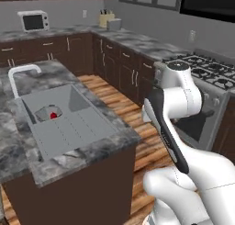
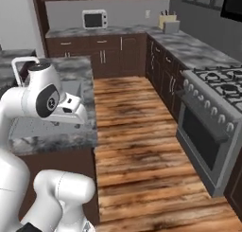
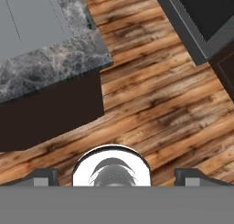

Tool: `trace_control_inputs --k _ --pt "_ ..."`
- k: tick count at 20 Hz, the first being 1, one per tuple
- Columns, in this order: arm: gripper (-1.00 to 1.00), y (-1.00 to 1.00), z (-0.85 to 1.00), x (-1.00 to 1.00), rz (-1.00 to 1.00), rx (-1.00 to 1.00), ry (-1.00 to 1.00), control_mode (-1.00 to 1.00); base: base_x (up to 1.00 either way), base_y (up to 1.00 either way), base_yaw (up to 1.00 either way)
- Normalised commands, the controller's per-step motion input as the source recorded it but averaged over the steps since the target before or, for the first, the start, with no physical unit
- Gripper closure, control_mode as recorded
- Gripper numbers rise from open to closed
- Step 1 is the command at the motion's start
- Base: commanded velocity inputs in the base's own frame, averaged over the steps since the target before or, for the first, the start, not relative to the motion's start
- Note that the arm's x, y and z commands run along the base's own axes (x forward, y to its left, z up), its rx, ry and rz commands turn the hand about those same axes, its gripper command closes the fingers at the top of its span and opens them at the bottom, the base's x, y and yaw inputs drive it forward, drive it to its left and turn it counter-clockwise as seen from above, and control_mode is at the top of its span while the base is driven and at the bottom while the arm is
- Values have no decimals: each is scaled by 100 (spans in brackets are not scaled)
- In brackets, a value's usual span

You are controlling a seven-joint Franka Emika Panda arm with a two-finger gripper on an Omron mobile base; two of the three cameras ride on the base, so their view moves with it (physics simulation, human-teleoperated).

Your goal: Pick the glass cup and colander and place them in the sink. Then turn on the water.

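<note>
The sink [image 1: 69, 127] is set into the marble island, and its pale arched faucet [image 1: 22, 73] stands at the far end. No water falls from the spout. In the basin lies a grey faceted bowl, the colander [image 1: 45, 112], with a small red cylinder [image 1: 53, 115] against it. The glass cup is out of view. My gripper [image 3: 116, 177] is open, with its fingertips [image 3: 45, 177] far apart and nothing between them. It hangs above the wood floor, off the island's near corner [image 3: 98, 58]. The sink's flat drainboard [image 3: 32, 13] shows at the upper left of the hand view.
A stove with oven [image 2: 212, 112] lines the right side across the wooden floor [image 2: 137, 131]. Dark cabinets under marble counters run along the back, with a microwave [image 1: 34, 21] and a knife block [image 1: 106, 18] on them. The arm [image 1: 170, 127] is folded beside the island.
</note>
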Motion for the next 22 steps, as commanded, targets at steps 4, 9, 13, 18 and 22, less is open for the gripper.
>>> trace_control_inputs --k 4,9,13,18,22 --pt "-100 0 0 0 0 0 0 100 0 0 -50" --pt "-100 0 0 0 0 0 0 100 0 0 -50" --pt "-100 0 0 0 0 0 0 100 0 0 -50" --pt "-100 0 0 0 0 0 0 100 0 0 -50" --pt "-100 0 0 0 0 0 0 100 0 0 -50"
